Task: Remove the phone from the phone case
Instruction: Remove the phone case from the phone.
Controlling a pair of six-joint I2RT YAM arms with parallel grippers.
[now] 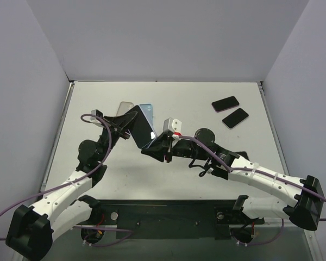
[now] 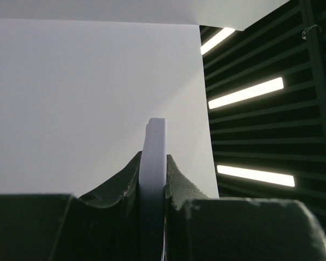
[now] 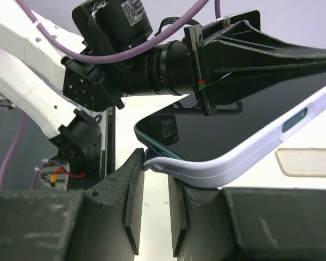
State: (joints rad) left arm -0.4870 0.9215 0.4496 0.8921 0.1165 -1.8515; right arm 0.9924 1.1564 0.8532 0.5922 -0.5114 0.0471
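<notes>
The phone (image 1: 143,130), dark screen with a teal edge, is held tilted above the table in its pale lavender phone case (image 3: 261,147). My left gripper (image 1: 131,120) is shut on the cased phone's upper part; in the left wrist view the case's edge (image 2: 154,141) stands upright between the fingers. My right gripper (image 3: 155,157) is at the phone's lower corner (image 1: 151,144). There the case corner is peeled away from the phone and lies across the fingertips. The right jaws stand a narrow gap apart, with the case corner between the tips.
Two dark phones (image 1: 225,103) (image 1: 235,117) lie flat at the back right. A clear empty case (image 1: 124,107) lies on the table behind the left gripper, also visible in the right wrist view (image 3: 309,161). Grey walls enclose the table on three sides.
</notes>
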